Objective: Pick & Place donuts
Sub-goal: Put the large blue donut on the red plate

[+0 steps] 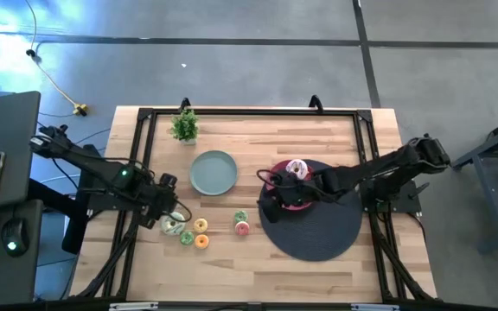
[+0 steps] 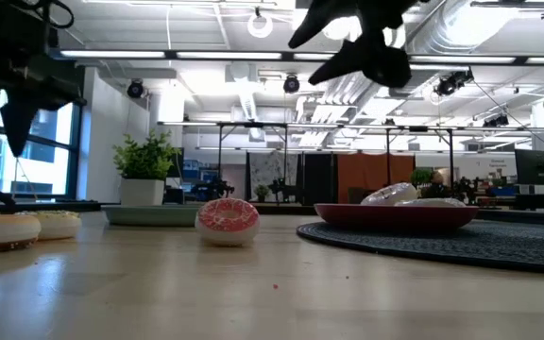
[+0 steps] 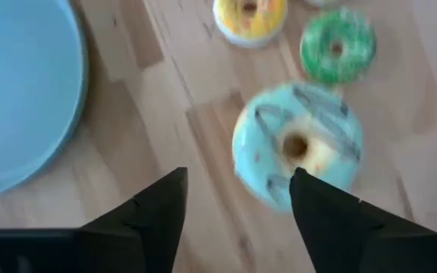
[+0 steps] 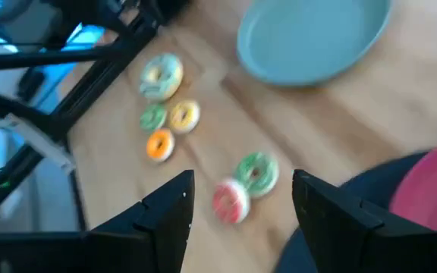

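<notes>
here, part-open left tool (image 3: 237, 201) just above the big blue-iced donut (image 3: 298, 144), not touching

We count eight toy ring donuts. The large mint-iced donut (image 3: 297, 145) with dark drizzle lies flat on the counter at the left edge of a loose group. Just beside it lie the tiny yellow donut (image 3: 249, 16) and the tiny green donut (image 3: 337, 45), and near them the tiny orange donut (image 4: 158, 145). Well apart toward the middle, the green-sprinkled donut (image 4: 256, 172) and the pink donut (image 4: 230, 202) lie side by side. We see two white-iced donuts (image 1: 296, 168) resting on the pink plate (image 2: 395, 217).
</notes>
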`<action>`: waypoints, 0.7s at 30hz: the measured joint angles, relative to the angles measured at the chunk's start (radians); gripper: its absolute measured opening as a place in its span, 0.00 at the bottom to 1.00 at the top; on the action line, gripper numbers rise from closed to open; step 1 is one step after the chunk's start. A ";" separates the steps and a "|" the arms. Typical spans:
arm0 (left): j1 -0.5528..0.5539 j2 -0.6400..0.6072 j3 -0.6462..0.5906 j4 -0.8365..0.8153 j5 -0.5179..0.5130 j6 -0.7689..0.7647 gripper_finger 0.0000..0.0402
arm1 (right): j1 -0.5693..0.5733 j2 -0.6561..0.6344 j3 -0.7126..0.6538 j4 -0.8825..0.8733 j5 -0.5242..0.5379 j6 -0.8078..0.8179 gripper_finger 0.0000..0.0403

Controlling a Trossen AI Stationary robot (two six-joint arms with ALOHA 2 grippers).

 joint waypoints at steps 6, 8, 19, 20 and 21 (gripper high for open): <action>0.025 0.000 -0.123 0.141 0.079 -0.113 0.57 | -0.034 0.000 0.054 -0.074 0.022 -0.071 0.52; 0.025 0.000 -0.155 0.135 0.103 -0.145 0.57 | -0.043 0.000 0.054 -0.069 0.022 -0.078 0.52; 0.025 -0.002 -0.246 0.279 0.168 -0.257 0.56 | -0.057 0.000 0.047 -0.094 0.033 -0.072 0.52; 0.025 -0.007 -0.256 0.310 0.176 -0.267 0.56 | -0.059 0.000 0.047 -0.094 0.034 -0.071 0.52; 0.025 -0.009 -0.262 0.343 0.183 -0.276 0.56 | -0.061 0.000 0.047 -0.096 0.034 -0.071 0.52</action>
